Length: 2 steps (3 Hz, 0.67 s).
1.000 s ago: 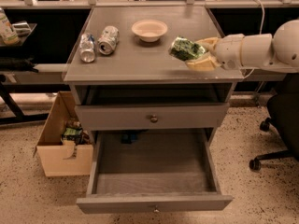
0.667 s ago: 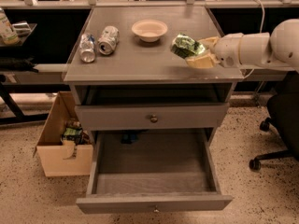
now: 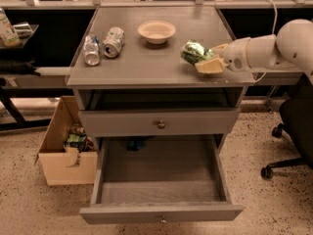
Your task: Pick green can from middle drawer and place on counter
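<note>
The gripper [image 3: 205, 58] reaches in over the right edge of the worktop [image 3: 146, 65], its white arm coming from the right. Its pale jaws seem to be opening around one end of the green can [image 3: 194, 52] – the grip is partly hidden, so that is a fair reading only. The can lies tilted near the right edge; whether it rests on the surface or hangs just above it I cannot tell. A shallow bowl [image 3: 156, 32] sits near the back edge, and two silver cans [image 3: 101, 45] lie near the left edge. Below – the lowest drawer [image 3: 161, 213] is pulled fully out, while the knobbed drawer above [image 3: 159, 124] is closed.
</note>
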Available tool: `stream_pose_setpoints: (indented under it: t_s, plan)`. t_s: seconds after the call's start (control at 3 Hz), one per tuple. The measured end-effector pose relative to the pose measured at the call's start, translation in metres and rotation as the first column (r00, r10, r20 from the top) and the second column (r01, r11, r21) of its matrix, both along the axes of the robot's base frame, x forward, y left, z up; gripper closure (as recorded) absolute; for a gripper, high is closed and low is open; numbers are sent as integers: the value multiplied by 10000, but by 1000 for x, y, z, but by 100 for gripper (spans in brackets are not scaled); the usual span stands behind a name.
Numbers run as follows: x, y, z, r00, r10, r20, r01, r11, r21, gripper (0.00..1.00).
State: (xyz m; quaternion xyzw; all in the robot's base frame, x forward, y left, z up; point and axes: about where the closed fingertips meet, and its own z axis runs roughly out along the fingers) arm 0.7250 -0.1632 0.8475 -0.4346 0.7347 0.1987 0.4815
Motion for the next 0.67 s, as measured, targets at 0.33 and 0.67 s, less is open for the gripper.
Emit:
stream_pose_setpoints:
  t_s: [0.33,0.67]
  plan:
    - [4,-2,-14,9980,-144,-617,136,9998,-133,62]
    - [4,-2,-15,9977,-158,-656,150,9998,-131,37]
